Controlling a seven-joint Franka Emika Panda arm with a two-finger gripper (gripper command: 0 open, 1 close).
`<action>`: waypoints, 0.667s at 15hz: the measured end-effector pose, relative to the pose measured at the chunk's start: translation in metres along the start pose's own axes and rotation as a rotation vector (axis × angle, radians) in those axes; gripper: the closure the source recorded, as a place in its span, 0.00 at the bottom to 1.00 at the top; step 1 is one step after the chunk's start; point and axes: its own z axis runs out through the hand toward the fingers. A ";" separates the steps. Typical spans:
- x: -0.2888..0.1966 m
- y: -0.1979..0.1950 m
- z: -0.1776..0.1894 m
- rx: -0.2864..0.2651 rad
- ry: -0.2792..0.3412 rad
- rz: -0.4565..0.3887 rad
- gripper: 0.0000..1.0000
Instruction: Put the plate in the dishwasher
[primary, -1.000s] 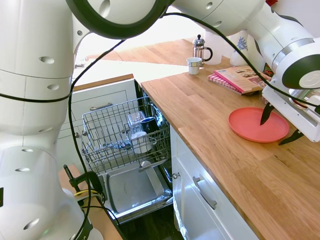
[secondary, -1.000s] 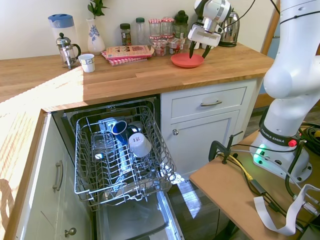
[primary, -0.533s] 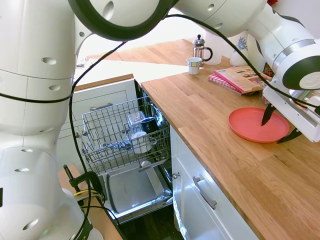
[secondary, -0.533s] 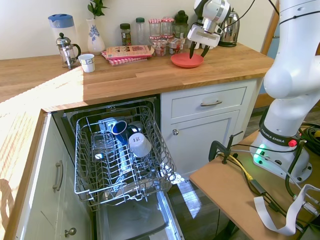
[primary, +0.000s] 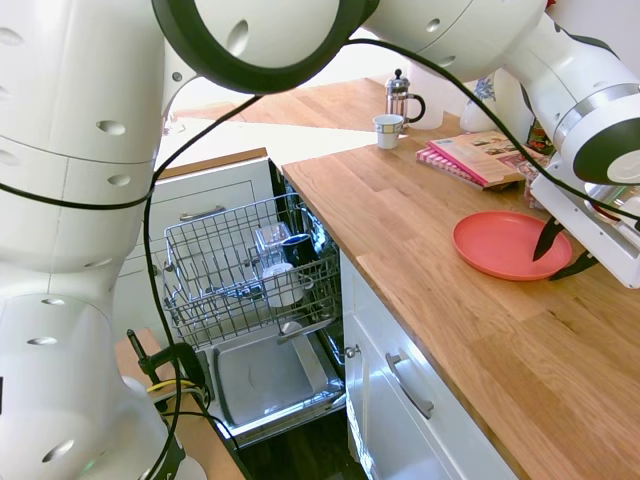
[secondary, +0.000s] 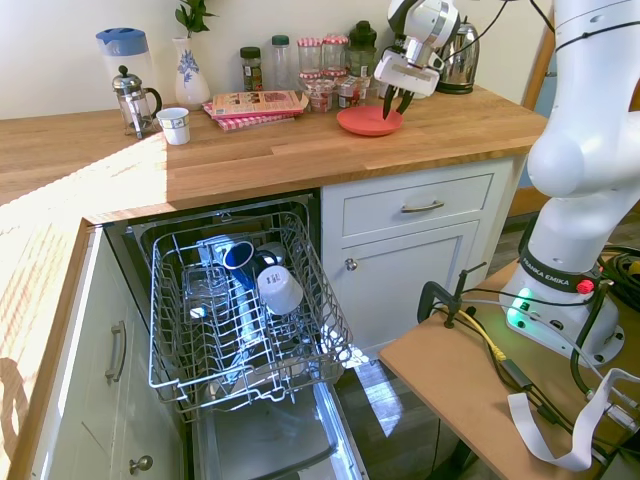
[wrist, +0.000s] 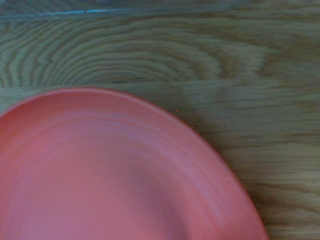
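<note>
The dishwasher (secondary: 240, 330) stands open below the worktop (primary: 450, 300), its wire rack (secondary: 235, 320) pulled out and already carrying a few cups and glasses, with free slots toward its front. The rack lies well apart from the plate, down and along the worktop from it.

The plate (primary: 505, 245) lies flat on the worktop, well in from the worktop's front edge and to the right of the magazines (primary: 480, 155). It looks like thin plastic: light, stiff enough to be lifted by one edge, not fragile, but smooth and likely to slip or swing in a narrow pinch. Lying flat, it offers only its shallow raised rim, so the sensible hold is across that rim, one finger inside and one outside.

The gripper (primary: 562, 255) is at the plate's rim on the side away from the dishwasher, its jaws parted, one finger over the plate's inner face and the other outside the edge. It grips nothing yet; whether a fingertip touches the plate I cannot tell. The wrist view shows only plate (wrist: 115, 175), wood and the edge of something clear.
</note>
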 end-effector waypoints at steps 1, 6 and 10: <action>0.000 -0.002 0.001 0.000 -0.001 -0.003 1.00; -0.005 -0.008 0.005 0.002 -0.017 -0.012 1.00; -0.009 -0.013 0.006 0.006 -0.022 -0.019 1.00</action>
